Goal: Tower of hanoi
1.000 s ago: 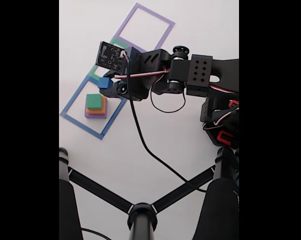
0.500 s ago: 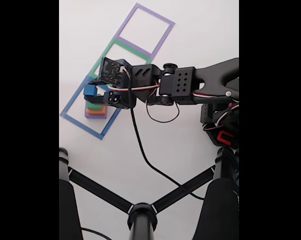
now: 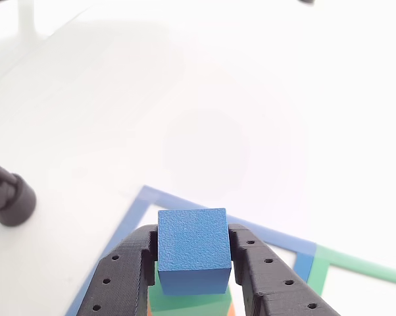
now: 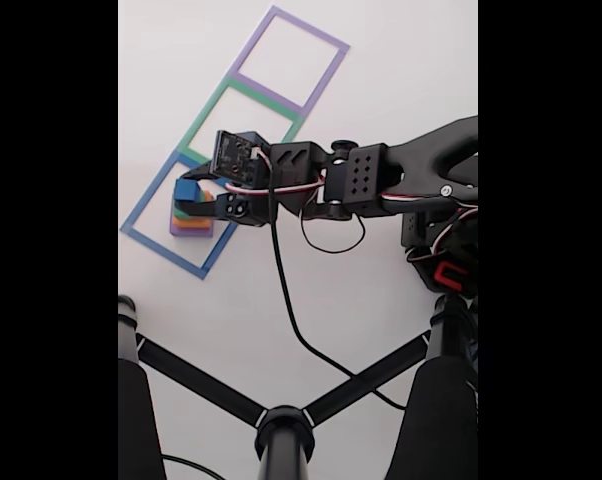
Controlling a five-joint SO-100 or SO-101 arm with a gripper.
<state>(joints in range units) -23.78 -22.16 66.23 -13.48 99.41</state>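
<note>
My gripper [image 3: 193,263] is shut on the small blue cube [image 3: 192,249], with a black finger pressed to each side. Right under the cube I see the green block [image 3: 185,302] and a sliver of the orange block [image 3: 231,309]. In the fixed view the blue cube [image 4: 186,189] hangs over the stack of green, orange [image 4: 190,224] and purple [image 4: 191,232] blocks, which sits inside the blue tape square [image 4: 141,206]. The gripper [image 4: 188,196] reaches in from the right; whether the cube touches the green block I cannot tell.
A green tape square [image 4: 213,106] and a purple tape square [image 4: 331,42] continue up and to the right of the blue one. The arm's black body [image 4: 381,180] and cable [image 4: 291,310] cross the white table. Black stand legs [image 4: 281,420] fill the bottom.
The gripper has carried the blue cube left and down, from beside the stack to right over it. The arm has stretched out and lowered.
</note>
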